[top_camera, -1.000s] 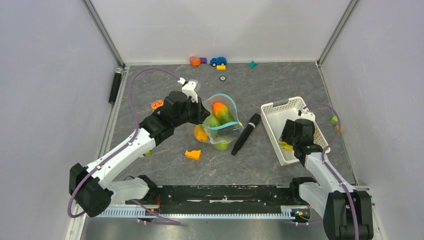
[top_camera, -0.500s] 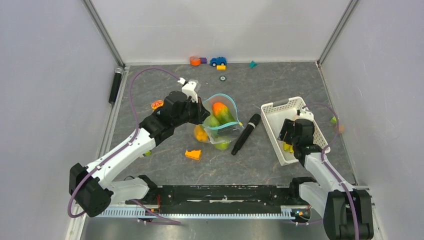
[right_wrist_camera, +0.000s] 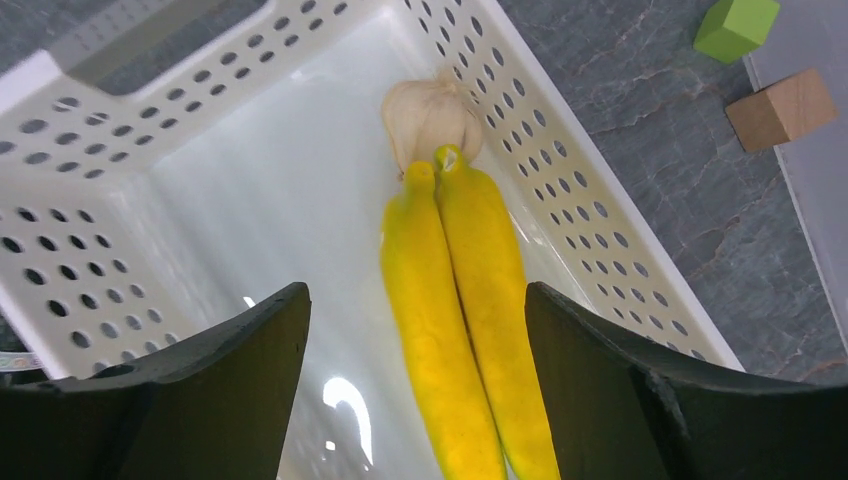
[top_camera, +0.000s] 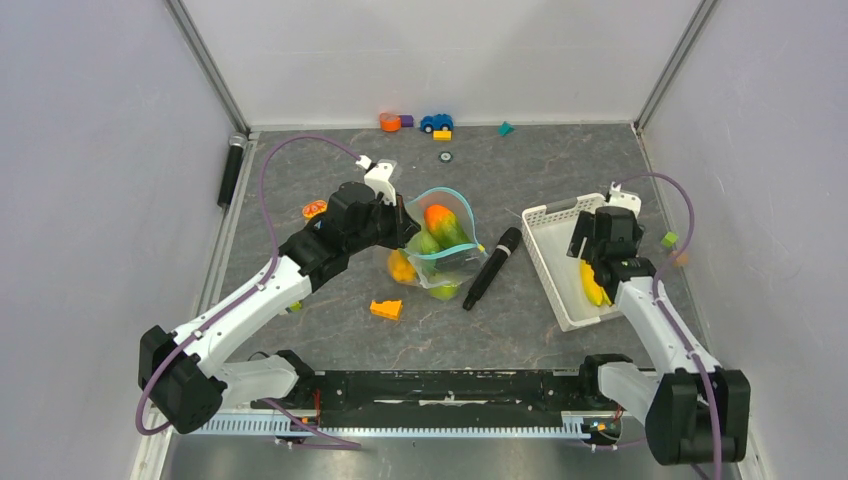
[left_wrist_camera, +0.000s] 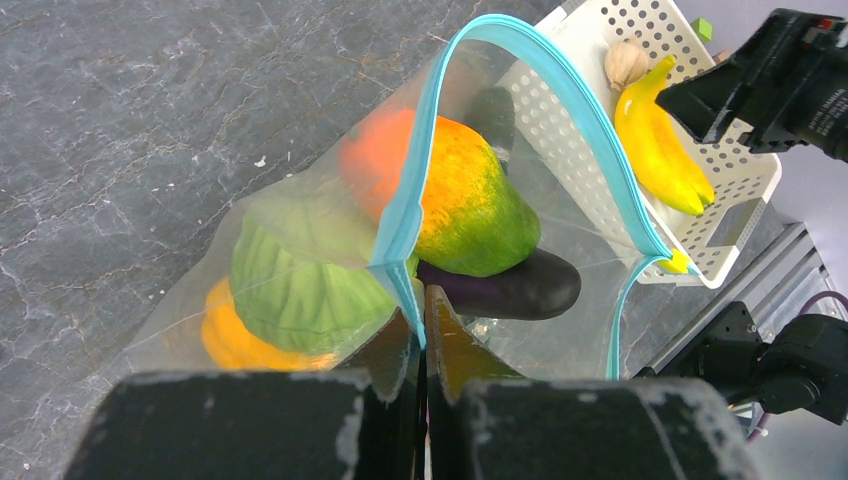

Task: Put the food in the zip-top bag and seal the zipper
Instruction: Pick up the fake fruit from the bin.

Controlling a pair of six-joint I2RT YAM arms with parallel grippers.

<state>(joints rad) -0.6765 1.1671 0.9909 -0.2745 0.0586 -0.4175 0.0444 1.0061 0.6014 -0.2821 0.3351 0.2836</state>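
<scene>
2 bananas (right_wrist_camera: 430, 320) in basket (right_wrist_camera: 575, 200), food (left_wrist_camera: 470, 200) in bag (left_wrist_camera: 290, 190)

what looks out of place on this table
A black microphone lies on the table right beside the zip-top bag, an odd thing among the toy food. What looks like a second microphone lies along the table's left edge. Nothing looks spilled or damaged.

Food (top_camera: 437, 228) in zip-top bag (top_camera: 460, 262); microphone (top_camera: 492, 267) just right of it; banana (top_camera: 592, 283) in basket (top_camera: 556, 210) farther right.
</scene>
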